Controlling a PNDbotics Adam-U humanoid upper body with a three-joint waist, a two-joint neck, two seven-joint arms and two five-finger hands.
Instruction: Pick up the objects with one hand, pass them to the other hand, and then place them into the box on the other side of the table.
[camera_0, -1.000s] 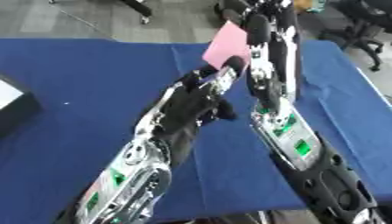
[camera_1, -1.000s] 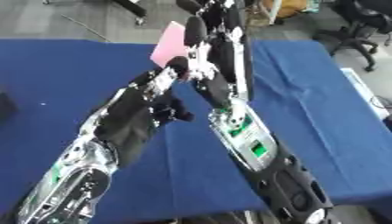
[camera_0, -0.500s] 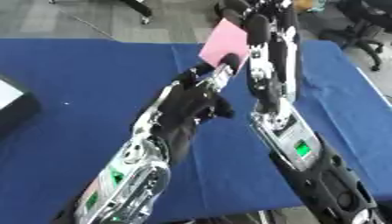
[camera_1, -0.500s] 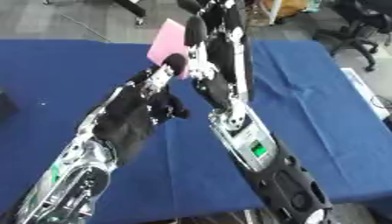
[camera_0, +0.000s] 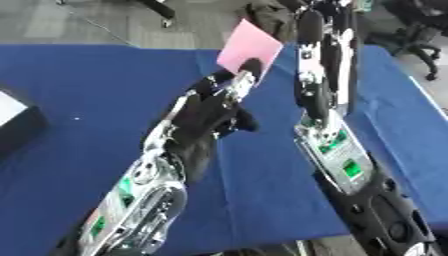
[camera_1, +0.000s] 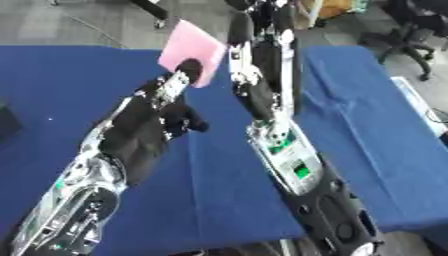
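My left hand (camera_0: 214, 107): raised over the middle of the table, palm and knuckles dark, most fingers curled in. One finger reaches up along the pink sheet, its dark tip lying against the sheet's lower part. I have hold of the sheet here, pinched at its bottom edge.

Pink sheet (camera_0: 249, 47): a flat, thin, square-cornered piece, held up in the air and tilted so one corner points up. It stands above the far half of the table, between my two arms, touching my left fingers below and close beside my right fingers.

My right hand (camera_1: 262, 6): lifted high, at the very top of the view, just to the right of the sheet's upper edge. Dark and silver parts of it show there, and I cannot tell how far its fingers are open or whether they touch the sheet.

My right arm (camera_0: 328, 135): runs up from the lower right corner, silver and black, with green panels on the forearm.

Table (camera_0: 87, 90): covered in blue cloth, lying a little askew.

Box (camera_0: 17, 122): dark with a pale top, at the left edge of the table, well apart from the sheet.
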